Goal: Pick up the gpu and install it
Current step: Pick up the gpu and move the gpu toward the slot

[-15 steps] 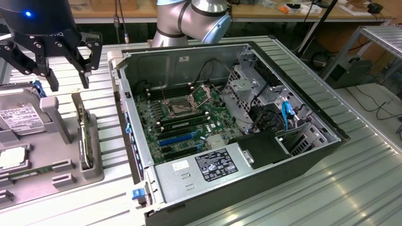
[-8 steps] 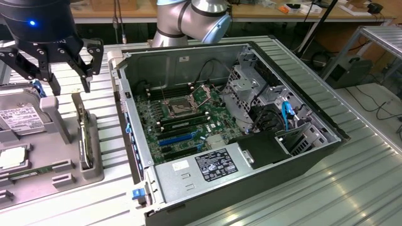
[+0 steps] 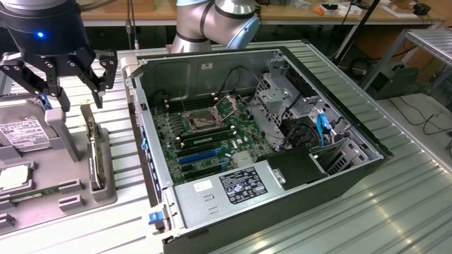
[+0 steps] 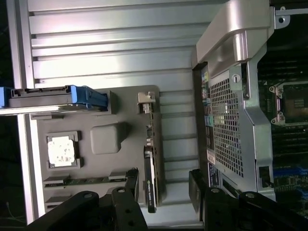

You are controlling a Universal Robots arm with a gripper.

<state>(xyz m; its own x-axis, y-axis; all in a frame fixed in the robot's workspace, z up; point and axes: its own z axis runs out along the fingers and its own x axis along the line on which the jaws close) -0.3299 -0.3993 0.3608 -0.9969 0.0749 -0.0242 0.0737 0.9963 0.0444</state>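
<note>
- Black gripper (image 4: 163,198) fingers (image 4: 120,202) sit closest to the wrist camera, spread wide with nothing between them. The hand is open and holds nothing.
- Gpu (image 4: 150,179) lies straight below that gap, seen edge-on, its silver bracket at the far end. The jaws hang above the card's thin edge, without touching it. This looks like alignment for a pinch across the flat faces.
- Exterior view: gripper (image 3: 67,92) hangs at the far left, above the grey parts tray (image 3: 106,196). Gpu (image 3: 94,153) stands upright on its long edge in a slot along the tray's right side, just beside the case. Standing it on edge likely keeps the top edge free for a grasp from above.
- Rest of the tray: hard drive (image 3: 18,132) with white label, propped in its own holder to the exterior view's left; a processor chip (image 4: 61,150) in a shallow pocket; a memory stick (image 4: 86,181) standing on edge nearby. Each part has a shaped seat, probably so positions repeat.
- Computer case (image 3: 205,69) lies on its side to the right of the tray, side panel off, so the motherboard (image 3: 211,137) faces up. That leaves the slots open to a vertical approach.
- Blue slot (image 3: 198,155) on the near part of the board looks bare; whether it is the card's seat cannot be told for sure.
- Power supply (image 3: 236,185) fills the case's near end.
- Task standing: card not yet lifted, nothing installed.
</note>
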